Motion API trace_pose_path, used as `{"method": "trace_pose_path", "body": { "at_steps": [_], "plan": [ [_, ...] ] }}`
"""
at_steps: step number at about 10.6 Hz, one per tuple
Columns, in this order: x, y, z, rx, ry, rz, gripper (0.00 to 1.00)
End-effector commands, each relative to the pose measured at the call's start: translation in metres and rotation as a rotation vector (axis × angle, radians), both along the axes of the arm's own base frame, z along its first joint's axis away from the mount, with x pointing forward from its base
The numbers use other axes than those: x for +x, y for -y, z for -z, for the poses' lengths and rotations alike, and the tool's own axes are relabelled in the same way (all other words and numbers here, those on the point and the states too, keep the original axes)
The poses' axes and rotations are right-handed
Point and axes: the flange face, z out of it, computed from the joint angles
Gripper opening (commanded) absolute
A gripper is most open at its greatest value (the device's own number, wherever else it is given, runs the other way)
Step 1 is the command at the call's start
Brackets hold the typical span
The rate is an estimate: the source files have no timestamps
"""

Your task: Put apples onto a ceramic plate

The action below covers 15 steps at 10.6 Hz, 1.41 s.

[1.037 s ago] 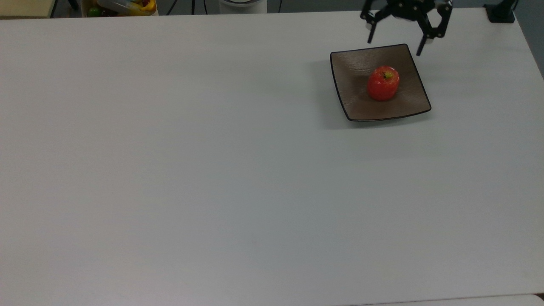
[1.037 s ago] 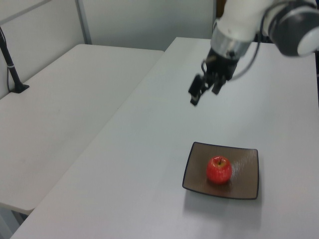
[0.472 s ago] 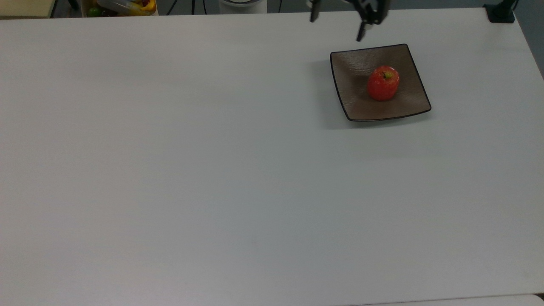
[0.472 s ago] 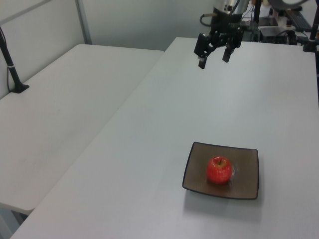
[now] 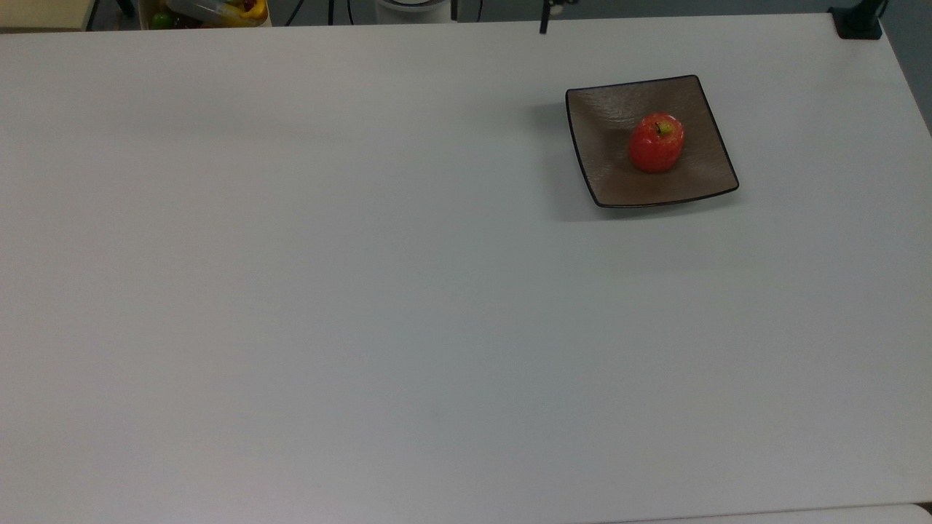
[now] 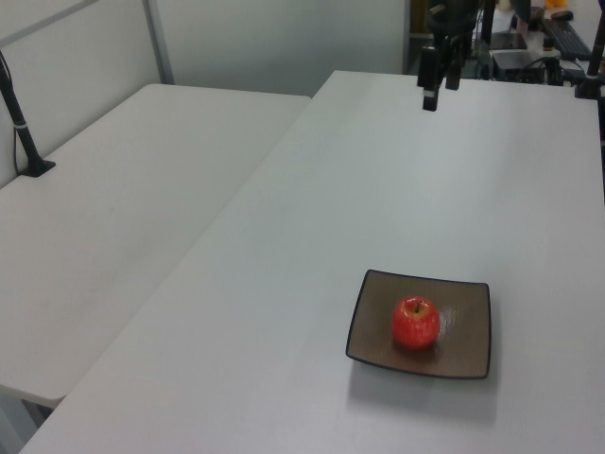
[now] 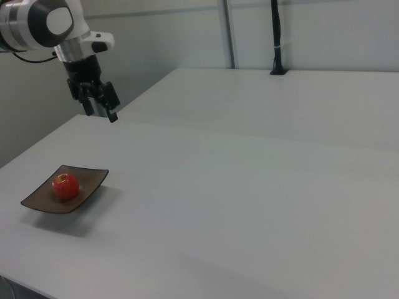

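While the apple (image 5: 657,143) sits upright near the middle of the ceramic plate (image 5: 608,116), stem end up with its yellow-green patch showing, the gripper (image 7: 100,111) hangs in the air well apart from both, holding nothing.

Going left to right in the right view, the plate (image 7: 89,183) lies at the near left of the white table (image 7: 249,205) with the apple (image 7: 65,186) on it, and the gripper is above and farther back, a little to the right of the plate, over the table's far edge. Its two dark fingers (image 7: 111,114) point down with a visible gap between them, so they stand spread.

In the left view the gripper (image 6: 437,87) is at the far end of the table (image 6: 284,284), high up, and the plate (image 6: 470,326) with the apple (image 6: 415,323) lies near, toward the left view's right.

In the top view the plate is in the far right part of the table (image 5: 364,291), and a fingertip (image 5: 543,26) pokes in at the top edge, to the left of the plate.
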Motion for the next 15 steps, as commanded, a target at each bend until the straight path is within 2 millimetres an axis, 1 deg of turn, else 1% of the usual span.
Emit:
{"method": "trace_pose_path", "body": {
  "at_steps": [1, 2, 3, 5, 9, 11, 13, 15],
  "plan": [
    [-0.014, 0.039, -0.001, 0.024, -0.012, -0.254, 1.0],
    [-0.01, 0.053, -0.001, 0.028, -0.007, -0.28, 1.0],
    [-0.007, 0.063, -0.003, 0.042, 0.009, -0.305, 1.0],
    [-0.003, 0.072, -0.005, 0.059, 0.032, -0.305, 1.0],
    [-0.004, 0.066, -0.007, 0.061, 0.033, -0.306, 1.0],
    [-0.003, 0.065, -0.006, 0.062, 0.028, -0.309, 1.0],
    [-0.002, 0.063, -0.006, 0.067, 0.031, -0.284, 1.0],
    [-0.002, 0.063, -0.005, 0.067, 0.03, -0.28, 1.0]
  ]
}}
